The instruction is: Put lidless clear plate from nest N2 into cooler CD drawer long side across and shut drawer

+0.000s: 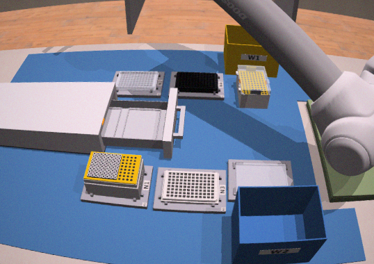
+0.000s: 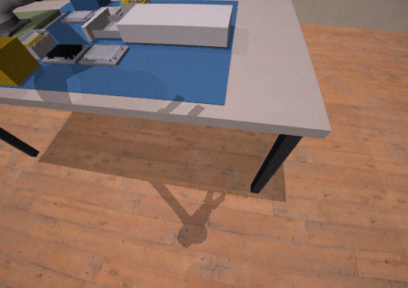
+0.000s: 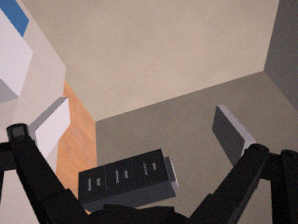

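Note:
The clear plate [image 1: 137, 80], with no lid, lies flat in a grey nest at the back, just behind the cooler's drawer; it also shows in the exterior view [image 2: 103, 54]. The nest's label is too small to read. The cooler CD [image 1: 52, 108] is a long white box at the left. Its drawer [image 1: 133, 122] stands pulled out and empty, handle [image 1: 179, 120] to the right, with the amber lamp [image 1: 103, 121] lit. My gripper [image 3: 142, 114] is open and empty. It is high up and points at walls and ceiling. It is out of the top view, where only the arm [image 1: 299, 53] shows.
In front of the cooler are a yellow rack on N1 [image 1: 112, 171], a white grid plate [image 1: 190, 185] and a lidded clear plate [image 1: 260, 174]. A black plate [image 1: 196, 82], a lidded tip box [image 1: 253, 85] and yellow bin W1 [image 1: 247, 49] stand at the back. Blue bin W2 [image 1: 279, 223] is at the front right.

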### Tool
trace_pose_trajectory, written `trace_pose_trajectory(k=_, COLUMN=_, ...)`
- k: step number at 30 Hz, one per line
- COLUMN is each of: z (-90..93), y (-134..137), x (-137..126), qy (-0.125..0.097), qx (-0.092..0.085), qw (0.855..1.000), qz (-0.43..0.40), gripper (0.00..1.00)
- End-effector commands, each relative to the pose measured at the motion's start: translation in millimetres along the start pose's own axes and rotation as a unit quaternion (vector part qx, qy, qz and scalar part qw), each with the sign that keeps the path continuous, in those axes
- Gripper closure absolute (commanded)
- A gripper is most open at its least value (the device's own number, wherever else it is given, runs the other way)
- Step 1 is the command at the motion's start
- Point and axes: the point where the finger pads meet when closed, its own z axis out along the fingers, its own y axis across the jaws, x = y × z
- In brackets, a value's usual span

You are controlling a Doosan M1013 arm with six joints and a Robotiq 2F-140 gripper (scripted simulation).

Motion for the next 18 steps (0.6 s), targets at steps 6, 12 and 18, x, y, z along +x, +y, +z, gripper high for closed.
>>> trace_pose_trajectory(k=6, z=0.0, y=0.4, x=0.2, qy=0.000, qx=0.000, qw=1.000, qz=0.000, gripper=0.00)
trace_pose_trajectory(k=12, z=0.0, y=0.4, x=0.2, qy=0.000, qx=0.000, qw=1.000, qz=0.000, gripper=0.00)
trace_pose_trajectory(k=18, z=4.7, y=-0.3, x=1.7, qy=-0.002, qx=0.007, qw=1.000, qz=0.015, gripper=1.00)
